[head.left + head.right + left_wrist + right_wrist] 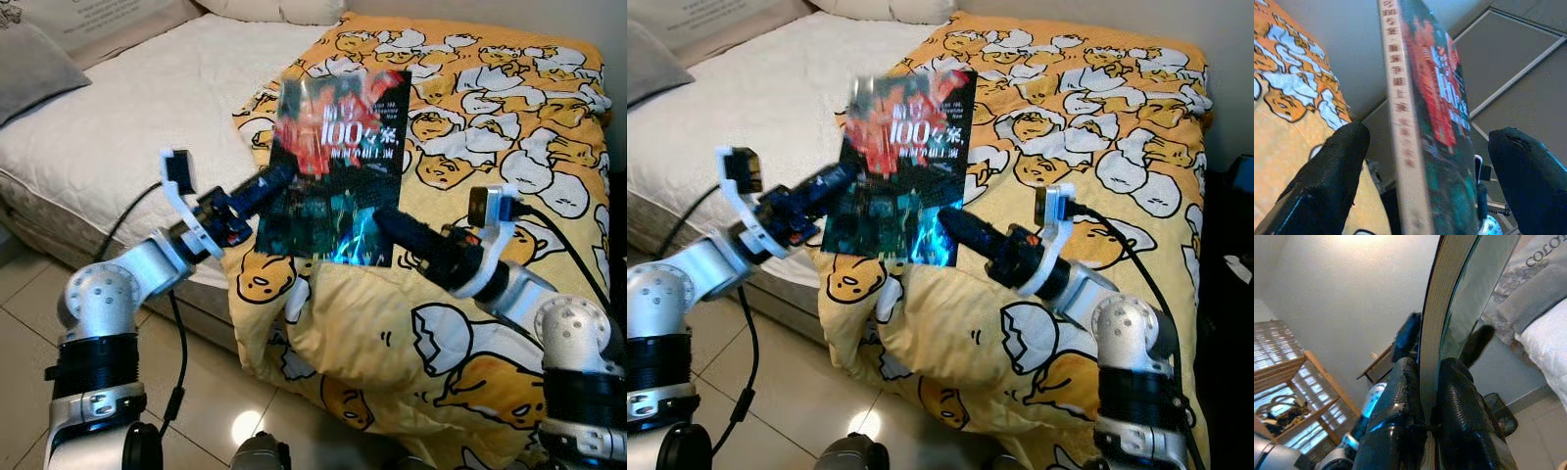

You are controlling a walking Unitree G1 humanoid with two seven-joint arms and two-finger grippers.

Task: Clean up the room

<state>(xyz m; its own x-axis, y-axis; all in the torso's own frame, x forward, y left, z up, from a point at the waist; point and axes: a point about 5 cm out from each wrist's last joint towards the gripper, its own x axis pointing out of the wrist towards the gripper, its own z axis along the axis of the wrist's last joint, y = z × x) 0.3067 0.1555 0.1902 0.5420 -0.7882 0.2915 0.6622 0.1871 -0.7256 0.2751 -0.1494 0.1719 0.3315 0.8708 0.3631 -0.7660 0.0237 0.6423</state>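
The book (338, 166) stands upright in the air above the near edge of the bed (127, 137), its glossy red-and-dark cover facing the head camera. In the left eye view it sits just above centre. The right gripper (387, 223) comes in from about 4 o'clock and pinches the book's lower right corner; in the right wrist view its two black fingers (1400, 406) press on either side of the page edge. The left gripper (274, 181) reaches in from about 8 o'clock to the book's left edge. In the left wrist view its fingers (1327, 176) are spread wide, with the spine between them and a gap on each side. Behind the book a yellow cartoon-print quilt (490, 117) covers the bed from 12 to 5 o'clock, bunched at the near corner. White mattress lies at 10 o'clock, tiled floor (29, 313) at 8 o'clock.
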